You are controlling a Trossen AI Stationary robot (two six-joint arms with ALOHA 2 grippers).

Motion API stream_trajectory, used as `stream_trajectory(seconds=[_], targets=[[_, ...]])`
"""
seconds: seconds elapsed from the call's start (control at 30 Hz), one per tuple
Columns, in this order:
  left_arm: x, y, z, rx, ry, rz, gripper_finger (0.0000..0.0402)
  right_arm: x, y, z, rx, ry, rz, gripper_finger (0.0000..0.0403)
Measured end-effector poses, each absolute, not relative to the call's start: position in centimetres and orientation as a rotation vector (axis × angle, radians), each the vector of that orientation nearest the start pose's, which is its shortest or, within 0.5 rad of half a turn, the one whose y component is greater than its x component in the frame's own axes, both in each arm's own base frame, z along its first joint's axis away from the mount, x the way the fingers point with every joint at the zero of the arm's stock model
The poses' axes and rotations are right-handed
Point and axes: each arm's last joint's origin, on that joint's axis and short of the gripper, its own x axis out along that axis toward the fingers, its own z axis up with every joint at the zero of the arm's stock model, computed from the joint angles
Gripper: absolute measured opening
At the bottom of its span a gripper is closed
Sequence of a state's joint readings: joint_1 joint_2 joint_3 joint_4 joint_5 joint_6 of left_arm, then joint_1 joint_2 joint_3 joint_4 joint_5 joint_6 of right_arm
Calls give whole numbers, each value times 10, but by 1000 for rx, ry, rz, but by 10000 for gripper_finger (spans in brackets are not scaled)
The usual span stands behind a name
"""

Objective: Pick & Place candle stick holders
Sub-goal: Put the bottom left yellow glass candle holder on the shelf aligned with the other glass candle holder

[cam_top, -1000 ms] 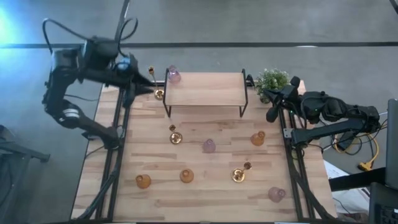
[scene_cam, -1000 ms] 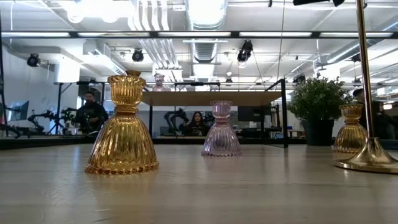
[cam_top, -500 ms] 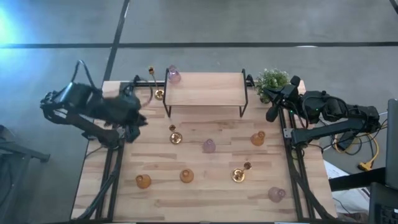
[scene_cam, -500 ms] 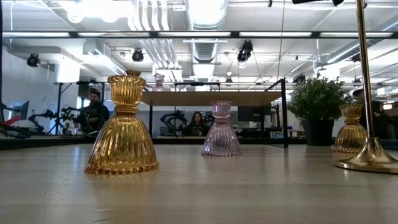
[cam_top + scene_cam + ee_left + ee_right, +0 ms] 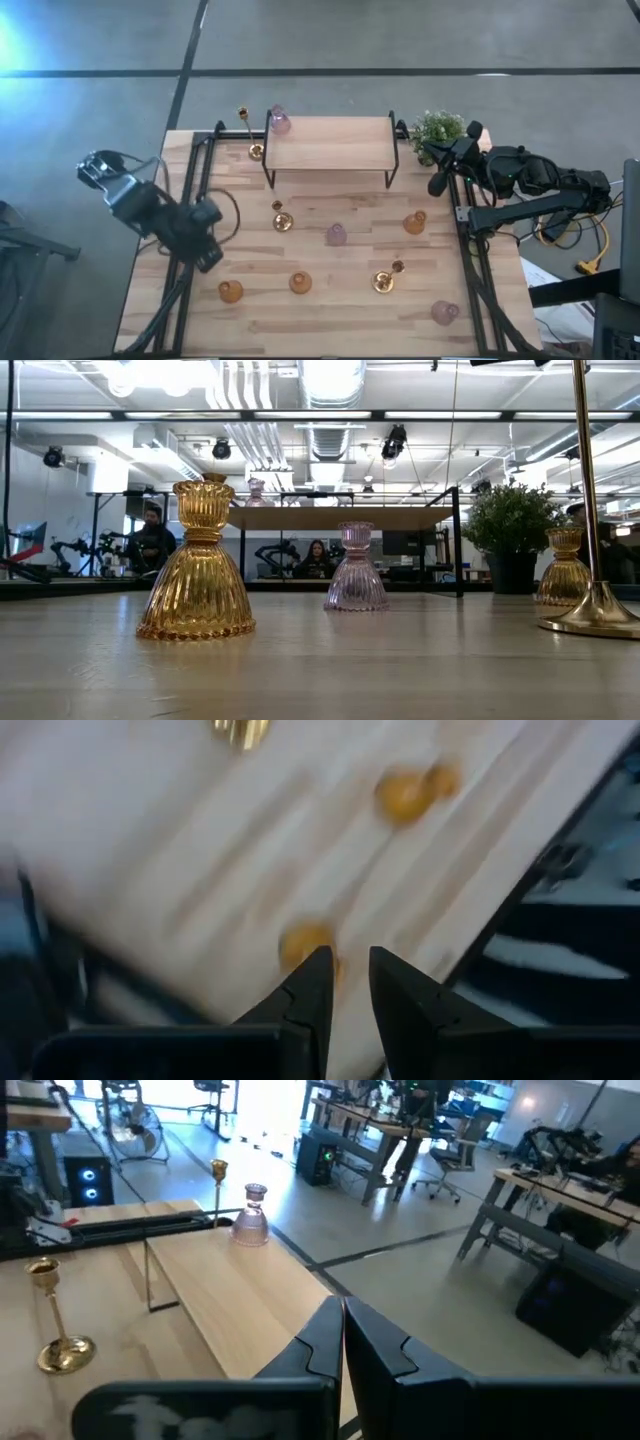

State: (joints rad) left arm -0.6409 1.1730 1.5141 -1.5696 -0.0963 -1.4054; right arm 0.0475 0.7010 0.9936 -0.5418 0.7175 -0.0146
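Note:
Candle stick holders stand on the wooden table [image 5: 330, 305]: amber glass ones [image 5: 231, 291] [image 5: 300, 283] [image 5: 415, 222], pink ones [image 5: 337, 234] [image 5: 444, 312], and gold candlesticks [image 5: 282, 220] [image 5: 383, 282] [image 5: 250, 148]. One pink holder [image 5: 280, 122] stands on the shelf [image 5: 330, 143]. My left gripper [image 5: 207, 262] [image 5: 348, 982] hangs over the table's left edge, pointing down, its fingers a narrow gap apart with nothing between them. The blurred amber holder [image 5: 303, 942] lies just beyond its fingertips. My right gripper [image 5: 437, 185] [image 5: 343, 1315] waits shut beside the shelf's right end.
A green potted plant [image 5: 438, 128] stands at the far right corner. The black-legged shelf takes up the middle of the table's far side. In the low view an amber holder [image 5: 198, 565], a pink one [image 5: 356, 568] and a gold base [image 5: 598, 615] stand close. People sit in the room behind.
My left arm has swung from the table's far left corner, near the shelf, along the left edge toward the near side, and has sunk lower. Its gripper has turned and tipped downward. No holder has moved.

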Motion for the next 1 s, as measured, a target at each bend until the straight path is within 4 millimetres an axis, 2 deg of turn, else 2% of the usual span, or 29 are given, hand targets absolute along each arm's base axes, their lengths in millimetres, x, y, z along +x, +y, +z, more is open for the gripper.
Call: stream_trajectory(seconds=[0.13, 0.2, 0.47, 0.63, 0.83, 1.0], targets=[[128, -115, 360, -860, 1469, 476, 71, 123, -12, 380, -162, 260, -592, 8], [130, -129, 345, -870, 1509, 460, 71, 123, -11, 380, -189, 268, -572, 8], [132, -177, 296, -908, 1511, 488, 71, 123, -11, 380, -225, 276, -551, 8], [128, -202, 274, -832, 1541, 508, 71, 123, -11, 380, -251, 285, -548, 8], [121, -224, 251, -690, 1494, 545, 71, 123, -11, 380, -259, 286, -547, 8], [123, -234, 232, -592, 1420, 584, 71, 124, -11, 380, -259, 288, -547, 8]])
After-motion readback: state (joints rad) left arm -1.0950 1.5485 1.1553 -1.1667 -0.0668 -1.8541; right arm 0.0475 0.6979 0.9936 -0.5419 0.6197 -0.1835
